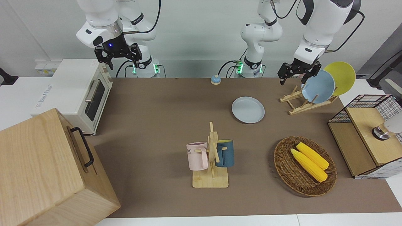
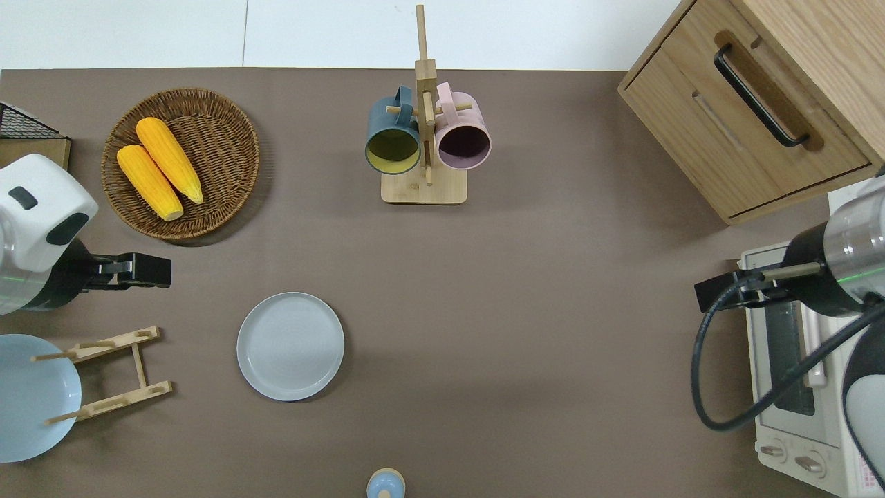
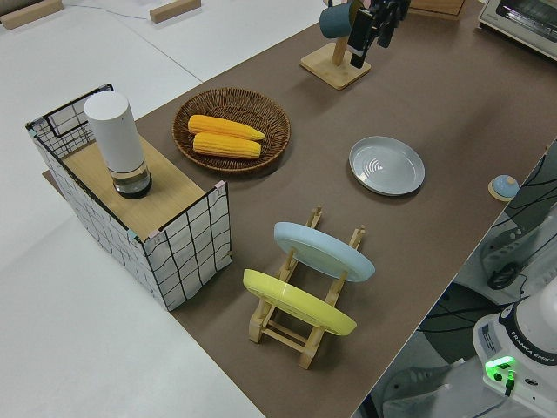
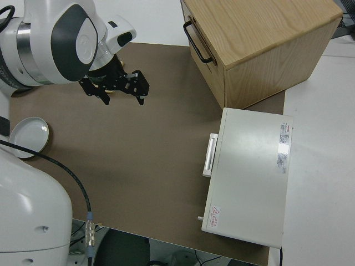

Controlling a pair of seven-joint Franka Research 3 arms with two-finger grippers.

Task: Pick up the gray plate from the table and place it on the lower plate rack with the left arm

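Note:
The gray plate (image 1: 248, 110) (image 2: 290, 346) lies flat on the brown table (image 1: 157, 125), beside the lower plate rack (image 1: 301, 103) (image 2: 114, 373) and toward the table's middle. The rack holds a light blue plate (image 1: 318, 86) and a yellow plate (image 1: 342, 77) on edge; its slots nearest the gray plate are free. My left gripper (image 1: 296, 78) (image 2: 162, 270) is open and empty, up in the air over the table between the rack and the wicker basket. My right gripper (image 1: 118, 61) is open and parked.
A wicker basket (image 1: 284, 169) with two corn cobs lies farther from the robots than the rack. A mug stand (image 1: 212, 157) holds a pink and a blue mug. A toaster oven (image 1: 81, 91), a wooden cabinet (image 1: 40, 169), a wire-sided box (image 1: 364, 138) and a small blue bell (image 1: 215, 79) stand around.

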